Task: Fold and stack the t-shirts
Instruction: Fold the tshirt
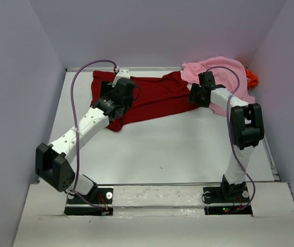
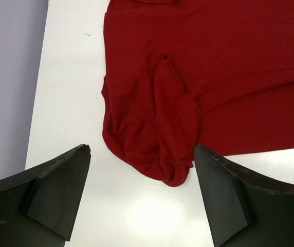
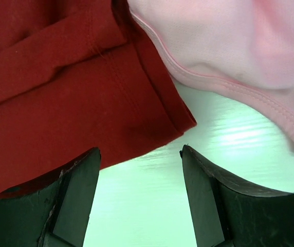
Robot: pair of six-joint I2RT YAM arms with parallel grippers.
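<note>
Dark red t-shirt point(image 1: 157, 98) lies spread on the white table point(image 1: 178, 144), a bunched corner just ahead of the left gripper point(image 2: 142, 154), whose jaws stand wide apart, holding nothing. The right gripper point(image 3: 140, 152) is also spread and empty, with the red hem ahead to its left and the light pink t-shirt point(image 3: 229, 41) ahead to its right; the orange t-shirt point(image 1: 252, 78) lies bunched beyond the pink one
</note>
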